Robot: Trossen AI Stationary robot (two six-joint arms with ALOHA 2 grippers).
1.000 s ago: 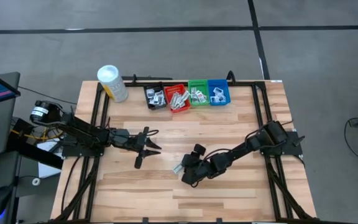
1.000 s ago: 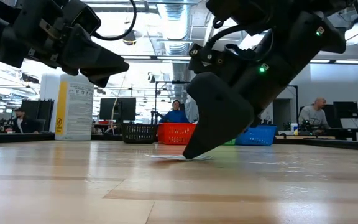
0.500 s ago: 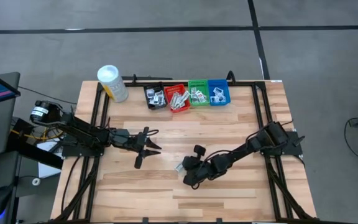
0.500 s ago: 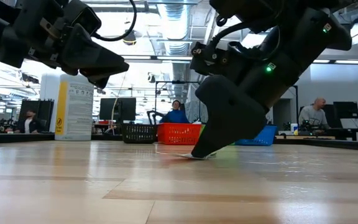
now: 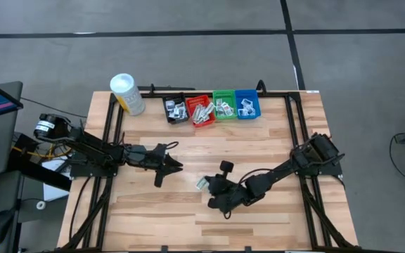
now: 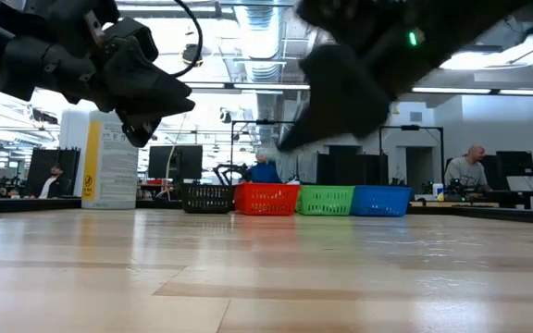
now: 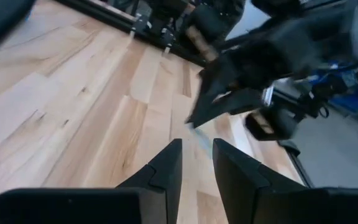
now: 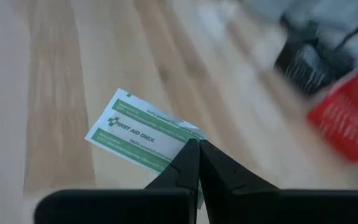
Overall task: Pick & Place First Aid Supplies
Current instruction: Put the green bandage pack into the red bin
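So the packet (image 8: pixel 143 138), a pale-green and white wrapped strip with green first aid print, is getting pinched at one corner by the right gripper (image 8: pixel 197 149). Its fingers are clamped tight together on that corner, and the rest of the strip is sticking out over the bare wood of the table (image 5: pixel 188 211). From above, the packet (image 5: pixel 202 183) is showing as a small pale bit at the gripper's tip near the middle of the table, well apart from the bins. From table height that gripper is hanging clear above the tabletop.

The left gripper (image 5: pixel 169 167) is hovering just off to the side, fingers (image 7: pixel 164 168) sitting narrowly apart and holding nothing.

Along the far edge, the black bin (image 5: pixel 175 109), red bin (image 5: pixel 201 111), green bin (image 5: pixel 223 107) and blue bin (image 5: pixel 247 105) are lined up in a row with packets in them, and a white canister (image 5: pixel 126 93) is standing off toward the corner.
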